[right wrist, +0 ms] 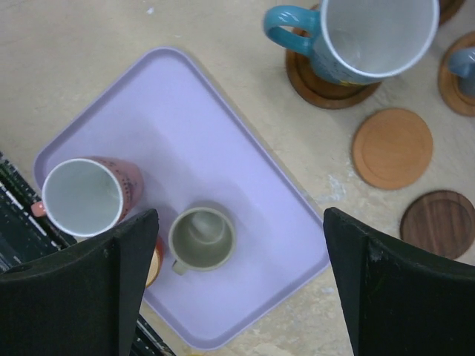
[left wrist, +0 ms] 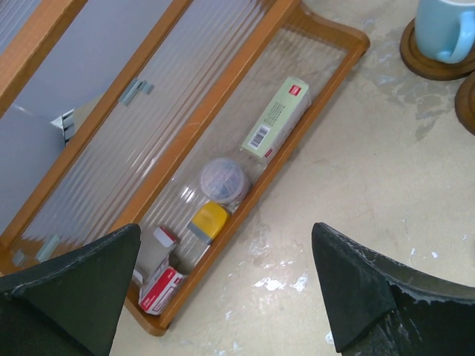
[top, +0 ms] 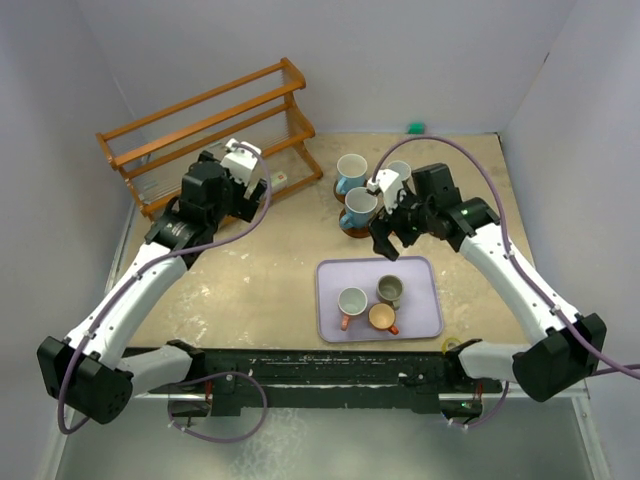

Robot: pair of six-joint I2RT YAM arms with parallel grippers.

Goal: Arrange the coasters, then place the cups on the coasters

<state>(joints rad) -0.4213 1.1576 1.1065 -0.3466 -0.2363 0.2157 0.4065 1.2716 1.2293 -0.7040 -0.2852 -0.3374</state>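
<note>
Notably, only the right wrist view shows the two bare coasters; overhead, the right arm covers them.

- One wooden rack, far left of the lavender tray.
- Six cups: three white-and-blue beyond the tray on brown coasters, three smaller on it.
- Bare coasters: one light orange, one dark brown, beside the tray.
- Left gripper, right gripper: jaws wide apart, empty.

Beige table with wooden rack, lavender tray, brown coasters

Bright, even diffuse light, soft faint shadows, sharp focus, colours slightly cool
</note>
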